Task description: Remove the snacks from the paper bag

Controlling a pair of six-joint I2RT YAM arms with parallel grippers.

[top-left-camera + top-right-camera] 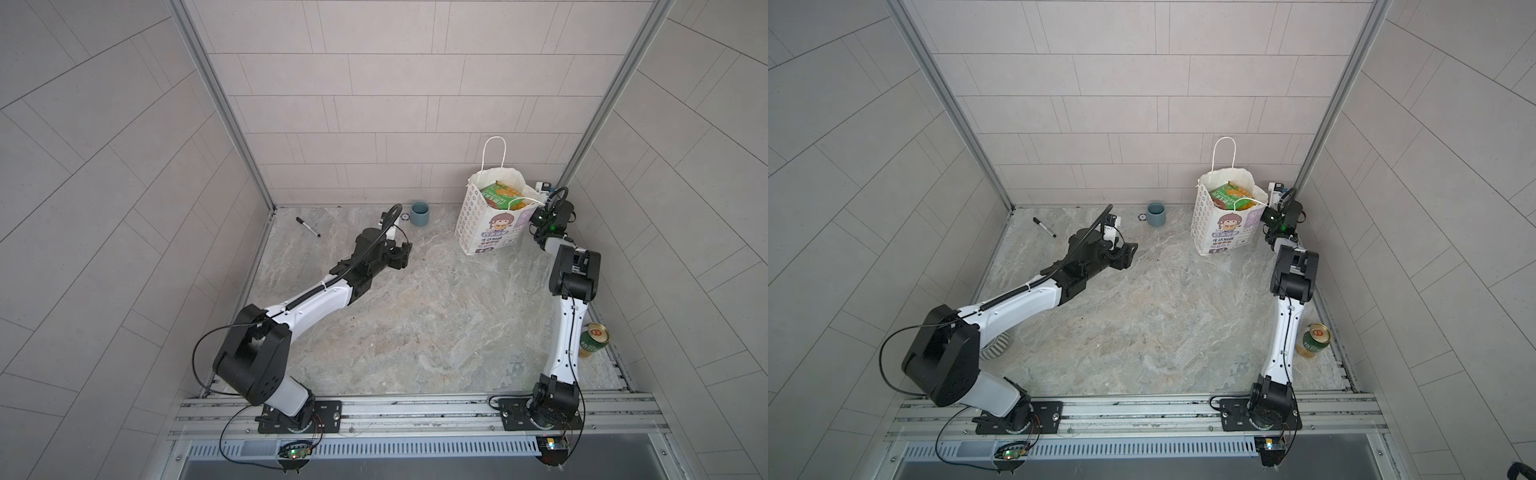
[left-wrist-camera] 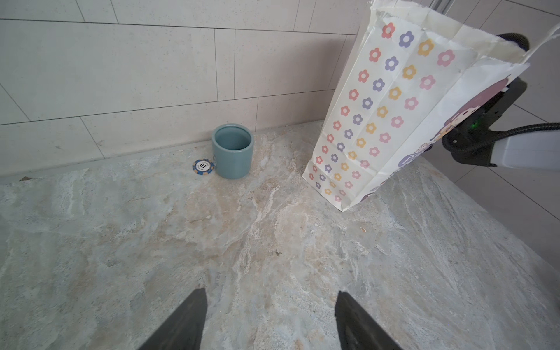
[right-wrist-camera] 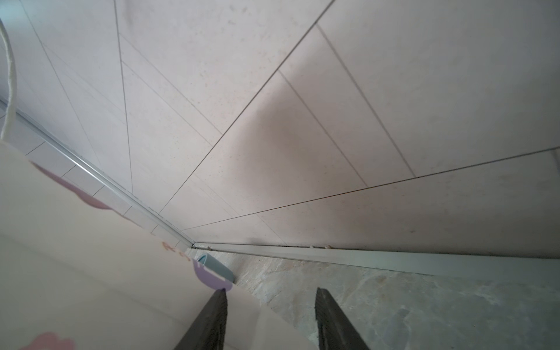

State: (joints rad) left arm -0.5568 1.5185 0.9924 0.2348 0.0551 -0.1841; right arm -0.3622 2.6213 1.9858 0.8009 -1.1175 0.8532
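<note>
The white paper bag (image 1: 478, 224) (image 1: 1210, 224) stands upright near the back right corner. Its mouth is open and one cord handle rises above it. The snacks (image 1: 496, 194) (image 1: 1227, 195), green and orange-yellow packets, fill the bag's mouth. My right gripper (image 3: 271, 290) is open at the bag's right side; one fingertip lies against the bag's printed face (image 3: 75, 257) and the bag's edge runs between the jaws. My left gripper (image 2: 271, 292) (image 1: 405, 257) hovers open and empty over bare table left of the bag (image 2: 378, 115).
A grey-blue cup (image 1: 419, 214) (image 2: 232, 151) with a poker chip (image 2: 203, 166) beside it stands at the back wall. A black marker (image 1: 308, 227) lies at the back left. A green can (image 1: 592, 338) stands by the right wall, close to the right arm.
</note>
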